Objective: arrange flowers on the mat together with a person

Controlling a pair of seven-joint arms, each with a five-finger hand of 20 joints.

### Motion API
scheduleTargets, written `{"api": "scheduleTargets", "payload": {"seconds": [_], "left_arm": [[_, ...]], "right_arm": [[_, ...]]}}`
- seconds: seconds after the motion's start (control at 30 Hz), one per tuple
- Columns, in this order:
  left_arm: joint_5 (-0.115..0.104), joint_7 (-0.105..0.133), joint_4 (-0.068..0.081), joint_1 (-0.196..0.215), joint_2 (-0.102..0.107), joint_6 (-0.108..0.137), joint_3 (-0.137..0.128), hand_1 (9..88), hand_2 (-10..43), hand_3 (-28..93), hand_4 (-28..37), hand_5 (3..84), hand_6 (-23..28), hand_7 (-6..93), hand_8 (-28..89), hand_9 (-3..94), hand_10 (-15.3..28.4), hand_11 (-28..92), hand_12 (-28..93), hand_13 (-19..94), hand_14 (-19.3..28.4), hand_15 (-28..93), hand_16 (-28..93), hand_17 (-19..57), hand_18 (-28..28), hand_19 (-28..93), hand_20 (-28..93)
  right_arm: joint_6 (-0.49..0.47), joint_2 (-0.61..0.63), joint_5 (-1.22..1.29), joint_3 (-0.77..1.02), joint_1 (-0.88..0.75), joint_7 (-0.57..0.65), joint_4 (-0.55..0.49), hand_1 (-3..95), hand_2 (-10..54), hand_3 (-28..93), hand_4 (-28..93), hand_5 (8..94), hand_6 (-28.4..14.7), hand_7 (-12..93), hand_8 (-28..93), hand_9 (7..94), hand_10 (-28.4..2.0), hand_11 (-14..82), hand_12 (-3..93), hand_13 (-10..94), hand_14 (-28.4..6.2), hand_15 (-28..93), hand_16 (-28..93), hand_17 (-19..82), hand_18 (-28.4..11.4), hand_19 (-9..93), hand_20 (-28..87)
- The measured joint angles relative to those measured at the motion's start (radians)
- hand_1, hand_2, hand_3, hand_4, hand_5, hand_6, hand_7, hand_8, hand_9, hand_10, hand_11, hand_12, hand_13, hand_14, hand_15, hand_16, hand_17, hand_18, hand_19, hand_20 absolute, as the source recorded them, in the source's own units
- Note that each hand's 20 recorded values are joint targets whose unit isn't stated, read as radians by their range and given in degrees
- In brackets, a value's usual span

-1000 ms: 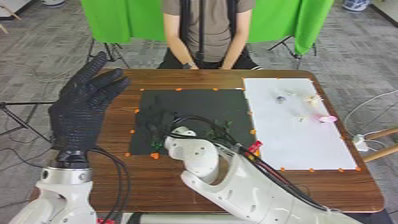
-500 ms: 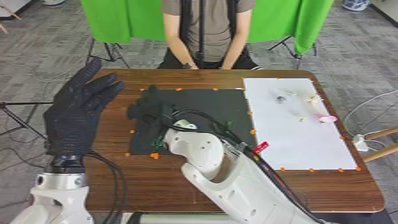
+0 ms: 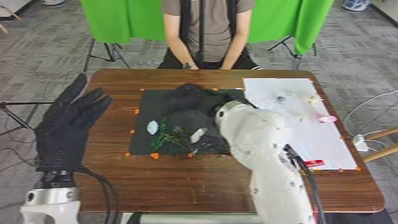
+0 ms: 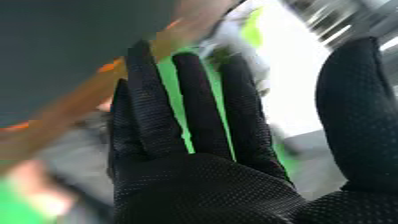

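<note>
Blossom [image 3: 153,127], white, with green sprigs [image 3: 160,142] on dark mat [image 3: 153,102], centre-left of frame; pink flower [image 3: 328,119] on white mat [image 3: 322,145], right; arrangement, I judge, partway; my right hand [image 3: 189,100] straight-fingered, pinching nothing, left hand [image 3: 64,132] empty.

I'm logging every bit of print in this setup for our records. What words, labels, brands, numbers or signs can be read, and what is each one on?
No text can be read.
Red tag beside the right arm: pale marks, too small to read.
Dark mat and white mat: no lettering can be made out.
</note>
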Motion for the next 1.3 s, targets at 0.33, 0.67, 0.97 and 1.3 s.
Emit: {"api": "scheduleTargets", "payload": {"seconds": [0.33, 0.67, 0.97, 1.3], "left_arm": [[0.017, -0.043, 0.007, 0.015, -0.030, 0.003, 0.003, 22.4, 7.8, 79, -28.1, 35.8, 7.4, 10.2, -10, 36.1, 18.7, 18, 8, 28, 21.2, 29, -7, 2.4, 22.1, 66, -11], [0.029, -0.077, 0.019, 0.000, -0.040, -0.008, 0.013, 22.2, 7.5, 80, -28.0, 35.5, 7.3, 11.1, -10, 35.5, 18.8, 19, 8, 28, 22.7, 31, -7, -2.0, 21.5, 61, -15], [0.029, -0.089, 0.025, 0.002, -0.043, -0.009, 0.041, 22.4, 7.3, 80, -28.0, 35.5, 7.2, 11.3, -11, 35.6, 19.1, 20, 8, 28, 23.8, 34, -8, -5.3, 21.3, 55, -5], [0.028, -0.101, 0.025, 0.004, -0.055, -0.008, 0.051, 22.5, 7.3, 80, -27.9, 35.9, 7.5, 11.1, -10, 36.3, 19.4, 21, 9, 28, 24.4, 36, -8, -6.1, 21.6, 55, -2]], "right_arm": [[0.272, 0.165, 0.493, 0.300, -0.203, -0.033, -0.102, 19.8, 0.7, 79, -28, 36.0, -0.2, 9, -12, 40.3, -15.6, 4.5, 10.7, 35, -20.6, 14, 18, 5, -17.5, 41, 11], [0.389, 0.171, 0.973, 0.429, -0.417, -0.105, -0.148, 19.6, 2.6, 80, -28, 37.9, 0.7, 10, -12, 42.7, -15.1, 6.2, 10.9, 39, -20.2, 15, 19, 6, -17.3, 41, 12], [0.529, 0.218, 1.204, 0.423, -0.560, -0.325, -0.190, 20.5, 3.3, 82, -28, 39.8, 1.2, 12, -13, 45.0, -14.6, 7.6, 10.4, 41, -19.8, 18, 18, 6, -17.5, 43, 14], [0.536, 0.221, 1.163, 0.438, -0.576, -0.314, -0.193, 20.3, 3.6, 82, -28, 39.9, 1.3, 12, -13, 45.5, -14.7, 8.0, 10.1, 41, -19.7, 20, 17, 6, -17.4, 43, 14]]}}
